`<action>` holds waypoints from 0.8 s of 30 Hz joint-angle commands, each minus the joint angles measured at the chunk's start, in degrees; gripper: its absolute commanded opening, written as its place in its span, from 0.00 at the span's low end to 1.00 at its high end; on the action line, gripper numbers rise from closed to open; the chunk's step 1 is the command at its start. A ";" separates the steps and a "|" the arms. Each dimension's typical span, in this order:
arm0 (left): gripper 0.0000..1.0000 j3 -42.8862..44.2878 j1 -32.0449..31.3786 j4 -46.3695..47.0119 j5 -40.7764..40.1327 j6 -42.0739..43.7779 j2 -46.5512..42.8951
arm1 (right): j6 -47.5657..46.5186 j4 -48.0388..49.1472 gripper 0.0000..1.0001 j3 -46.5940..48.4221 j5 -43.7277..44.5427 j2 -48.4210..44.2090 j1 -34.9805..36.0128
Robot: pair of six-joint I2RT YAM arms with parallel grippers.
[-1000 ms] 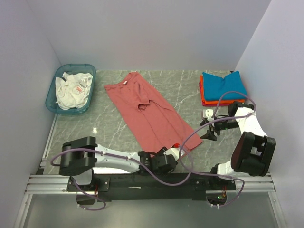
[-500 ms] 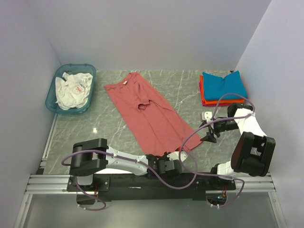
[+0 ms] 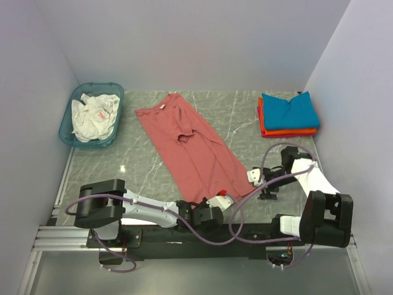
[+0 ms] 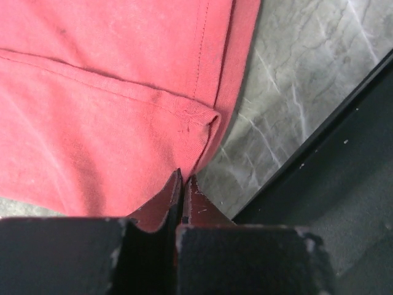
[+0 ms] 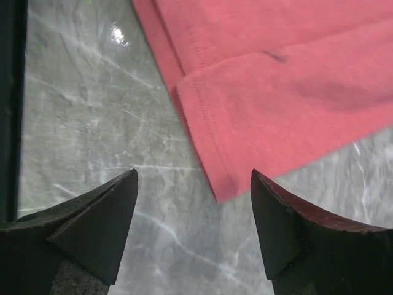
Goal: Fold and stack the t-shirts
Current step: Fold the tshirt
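Two hem corners of the dusty-red t-shirt (image 3: 190,144), spread flat on the marble table (image 3: 245,110), mattered: the left gripper (image 4: 182,184) pinched one, and the right gripper (image 5: 193,178) hung spread-jawed over the other. Next, probably: close the right, then fold the hem toward the collar.

At least three shirts show: one red shirt (image 3: 190,147) in the middle, and at the upper right one teal shirt (image 3: 290,110) on an orange shirt (image 3: 288,131). Whether the orange layer is one shirt or more cannot be told. One basket (image 3: 66,132) at the upper left holds white cloth (image 3: 92,117), number of pieces unclear. Two arms at the bottom: left arm (image 3: 147,209) and right arm (image 3: 310,178). Two grippers: left gripper (image 4: 182,184) and right gripper (image 5: 193,178).
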 commanded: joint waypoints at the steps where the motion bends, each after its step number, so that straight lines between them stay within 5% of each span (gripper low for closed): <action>1: 0.00 -1.48 0.48 3.77 2.56 -0.30 -3.26 | -2.97 10.34 0.78 -3.49 4.96 -2.62 5.34; 18: 0.00 -7.46 2.06 9.84 5.55 -0.30 -9.50 | 7.49 24.24 0.67 -8.06 15.07 -0.94 20.57; 21: 0.00 -7.90 2.32 10.54 5.99 -0.47 -9.68 | 8.46 25.91 0.63 -9.46 16.65 -1.30 22.06; 24: 0.00 -8.52 2.58 10.63 6.34 -0.56 -9.86 | 10.13 27.67 0.47 -10.17 18.06 -1.30 24.08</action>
